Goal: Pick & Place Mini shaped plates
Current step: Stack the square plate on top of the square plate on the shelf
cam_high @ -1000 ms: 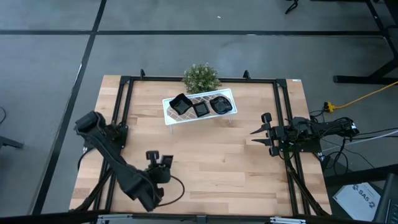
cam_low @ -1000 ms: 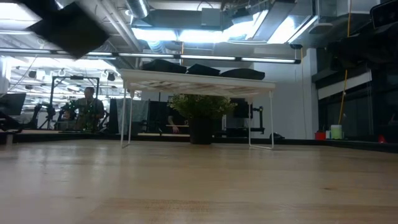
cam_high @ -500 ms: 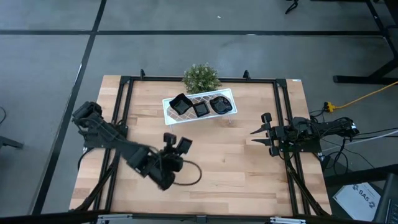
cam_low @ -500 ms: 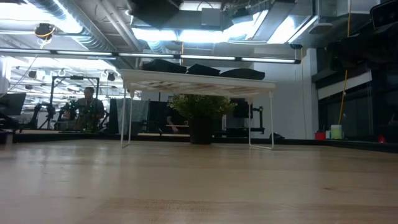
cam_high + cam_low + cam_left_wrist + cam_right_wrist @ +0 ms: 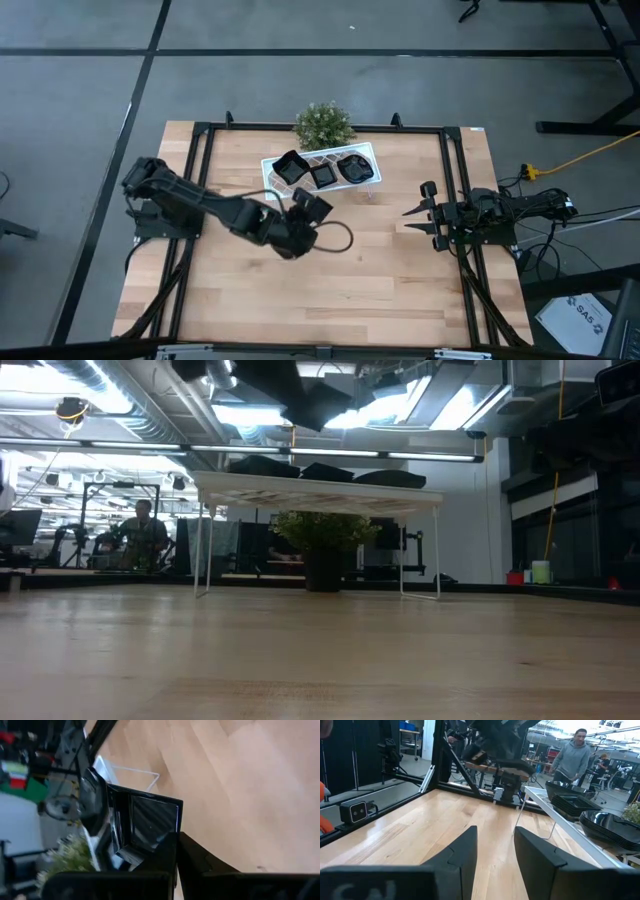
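Left end effector (image 5: 316, 207) — clamped on a square plate (image 5: 318, 205) — nears the rack (image 5: 370, 153) at its 7 o'clock; three stacks apparently placed; right end effector (image 5: 412, 219) waits, fingers apart.

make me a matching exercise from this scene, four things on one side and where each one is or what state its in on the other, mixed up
Things:
1. left gripper
2. right gripper
3. green plant
4. white rack

Places or states:
A. stands at the table's far edge, behind the rack
B. open and empty, waiting at the table's right side
C. shut on a square black plate, just in front of the rack
D. bears three stacks of black plates

Pairs: 1-C, 2-B, 3-A, 4-D
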Tool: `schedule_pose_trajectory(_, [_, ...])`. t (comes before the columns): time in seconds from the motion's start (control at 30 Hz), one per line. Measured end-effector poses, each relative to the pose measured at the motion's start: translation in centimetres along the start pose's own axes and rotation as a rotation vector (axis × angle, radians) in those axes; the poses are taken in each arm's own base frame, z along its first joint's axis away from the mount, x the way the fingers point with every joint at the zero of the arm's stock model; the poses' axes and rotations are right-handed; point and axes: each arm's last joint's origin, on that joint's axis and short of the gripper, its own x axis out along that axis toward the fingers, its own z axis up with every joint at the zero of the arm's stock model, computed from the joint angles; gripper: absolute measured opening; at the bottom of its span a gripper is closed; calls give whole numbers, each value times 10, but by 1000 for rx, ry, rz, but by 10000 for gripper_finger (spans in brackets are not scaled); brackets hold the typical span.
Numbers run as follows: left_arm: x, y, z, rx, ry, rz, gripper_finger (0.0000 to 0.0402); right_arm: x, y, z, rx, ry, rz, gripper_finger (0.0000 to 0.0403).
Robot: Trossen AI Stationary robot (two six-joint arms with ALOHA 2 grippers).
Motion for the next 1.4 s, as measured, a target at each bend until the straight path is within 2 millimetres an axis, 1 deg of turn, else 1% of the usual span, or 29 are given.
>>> schedule_pose_trajectory(0.23, [19,26,-12,215,44,17,2,0,0,0,0,0,0,129])
schedule_pose_trajectory(0.33, [28,38,-19,254,76,25,2,0,0,0,0,-1,0,129])
schedule_pose_trajectory(0.37, [32,43,-22,232,80,35,2,0,0,0,0,0,0,129])
schedule_pose_trajectory(0.47, [41,59,-27,74,68,66,2,0,0,0,0,0,0,129])
schedule_pose_trajectory(0.63, [53,82,-32,-214,-42,57,2,0,0,0,0,0,0,129])
schedule_pose_trajectory(0.73, [56,88,-34,-391,-73,45,2,0,0,0,0,-1,0,129])
schedule_pose_trajectory(0.87, [57,88,-38,-608,-52,27,2,0,0,0,0,0,0,129])
schedule_pose_trajectory(1.1, [58,83,-43,-747,12,-3,2,0,0,0,0,0,0,129])
schedule_pose_trajectory(1.4, [57,78,-49,-770,87,-21,3,0,0,0,0,0,0,129])
